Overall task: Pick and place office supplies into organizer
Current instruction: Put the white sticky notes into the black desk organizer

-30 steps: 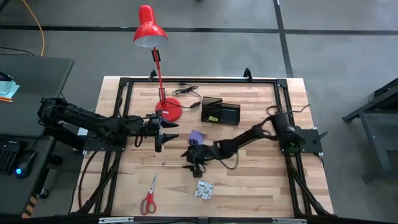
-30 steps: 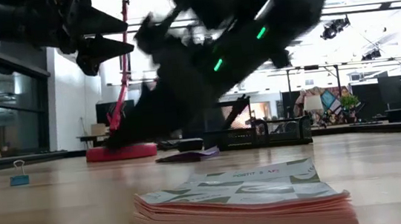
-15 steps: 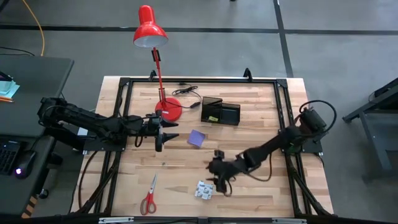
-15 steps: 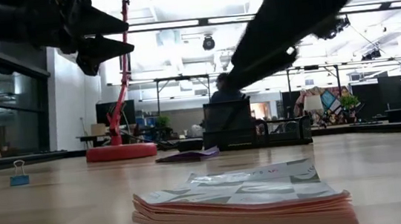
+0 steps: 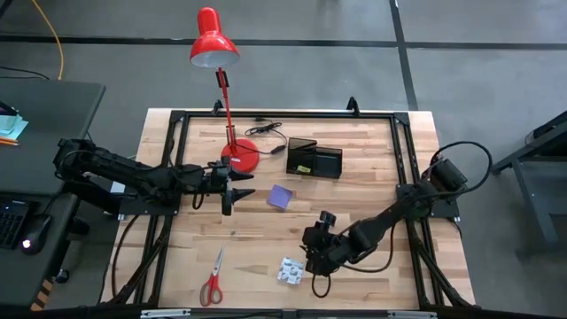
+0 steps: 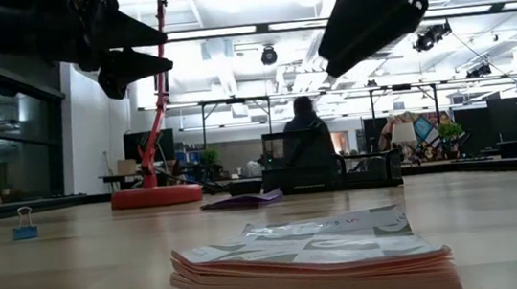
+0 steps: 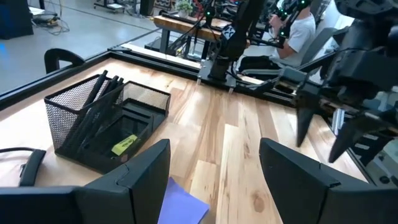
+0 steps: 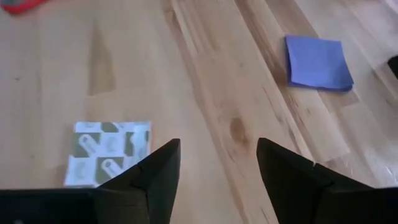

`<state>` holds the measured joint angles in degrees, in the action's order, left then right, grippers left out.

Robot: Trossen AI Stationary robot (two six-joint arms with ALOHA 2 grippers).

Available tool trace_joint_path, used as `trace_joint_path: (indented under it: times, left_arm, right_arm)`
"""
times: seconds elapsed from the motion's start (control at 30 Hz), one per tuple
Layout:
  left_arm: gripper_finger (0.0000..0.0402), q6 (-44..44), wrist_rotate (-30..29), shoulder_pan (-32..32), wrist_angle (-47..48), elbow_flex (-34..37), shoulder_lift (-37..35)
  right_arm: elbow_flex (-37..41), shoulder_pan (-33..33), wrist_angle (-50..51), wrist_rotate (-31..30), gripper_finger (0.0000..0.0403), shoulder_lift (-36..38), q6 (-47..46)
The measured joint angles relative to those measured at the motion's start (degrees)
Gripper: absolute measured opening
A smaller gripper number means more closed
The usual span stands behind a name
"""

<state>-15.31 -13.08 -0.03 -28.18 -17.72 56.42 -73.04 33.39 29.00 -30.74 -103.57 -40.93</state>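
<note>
The black mesh organizer (image 5: 314, 159) (image 7: 106, 124) stands at the far middle of the table, with black pens and a yellow piece (image 7: 124, 144) inside. The purple notepad (image 5: 282, 197) (image 8: 318, 62) lies flat in front of it. The white-green patterned packet (image 5: 290, 270) (image 8: 107, 158) (image 6: 313, 254) lies near the near edge, and the red-handled scissors (image 5: 213, 282) lie to its left. My right gripper (image 5: 315, 266) (image 8: 217, 149) hovers open just right of the packet. My left gripper (image 5: 232, 189) (image 7: 214, 149) hangs open left of the notepad.
The red desk lamp's base (image 5: 239, 155) stands left of the organizer, with a black cable (image 5: 266, 131) behind it. A small blue binder clip (image 6: 24, 224) stands on the table's left part. Bare wood lies between the notepad and the packet. A seated person shows beyond the far edge.
My right gripper has moved from beside the purple notepad toward the table's near edge and somewhat right, ending next to the packet. The notepad, half covered by the gripper before, now lies fully in view on the table. My left arm has kept still.
</note>
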Motion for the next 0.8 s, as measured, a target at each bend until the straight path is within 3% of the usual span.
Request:
trace_joint_path:
  times: [0.3,0.57,0.8]
  left_arm:
    - [0.0233,0.00,0.00,0.00,0.03,0.00,0.00]
    - [0.0233,0.00,0.00,0.00,0.12,0.00,0.01]
    - [0.0233,0.00,0.00,0.00,0.13,0.00,0.02]
  right_arm:
    - [1.64,3.43,-1.76,1.29,0.0161,0.04,-2.41]
    - [2.76,2.17,-4.70,10.17,0.0140,-0.35,-5.60]
    - [2.59,0.46,-12.53,14.30,0.0142,-2.97,0.94]
